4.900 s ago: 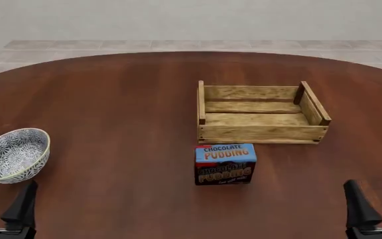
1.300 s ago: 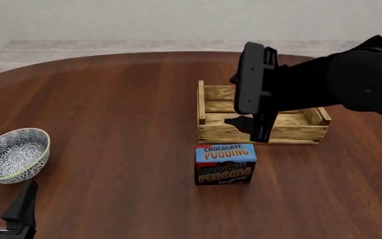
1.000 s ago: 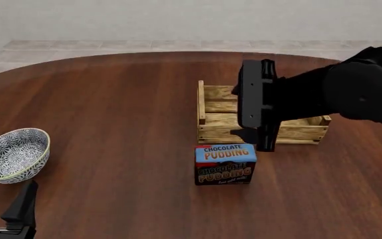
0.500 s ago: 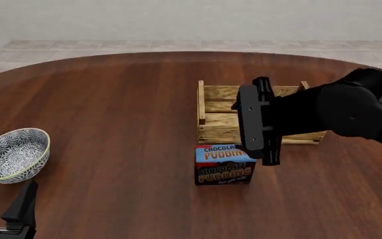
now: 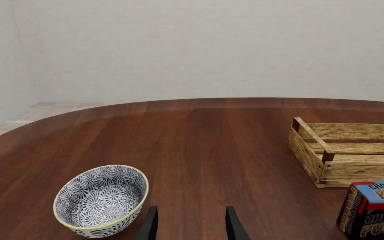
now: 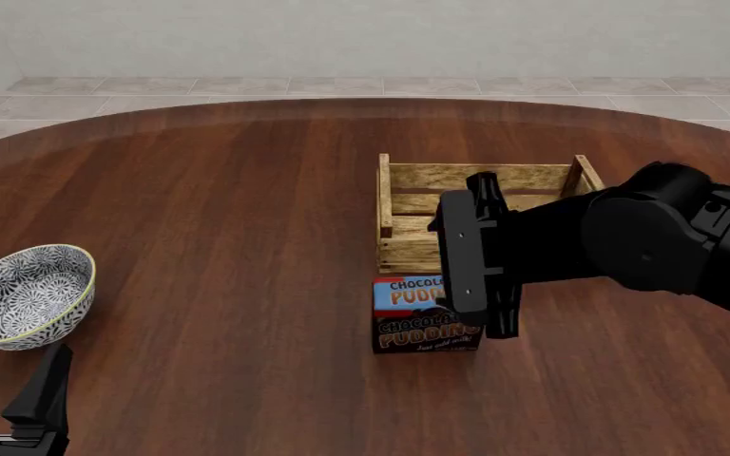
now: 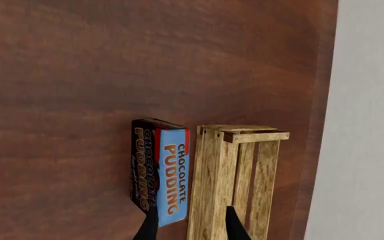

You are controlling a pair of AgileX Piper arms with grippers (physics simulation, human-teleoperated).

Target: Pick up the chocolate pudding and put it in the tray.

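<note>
**Lined up badly, might clip the crate**

My right gripper (image 7: 186, 224) is spread, holding nothing, above the chocolate pudding (image 6: 424, 316), which sits on the table just in front of the tray (image 6: 397, 211). One finger looks over the slats, so I'd probably snag wood.

A round table (image 6: 213, 237) of dark reddish-brown wood fills most of the front view, its grain running in long streaks and its polished top catching a soft, even sheen — no hard shadows fall across it. Beyond its curved far edge lies a floor (image 6: 339, 86) of pale beige-grey square tiles (the joints show as thin darker lines). Behind that rises a plain off-white wall (image 5: 212, 45), faintly mottled, which also closes the left side of the room in the left wrist view. The light is diffuse and uniform.
</note>
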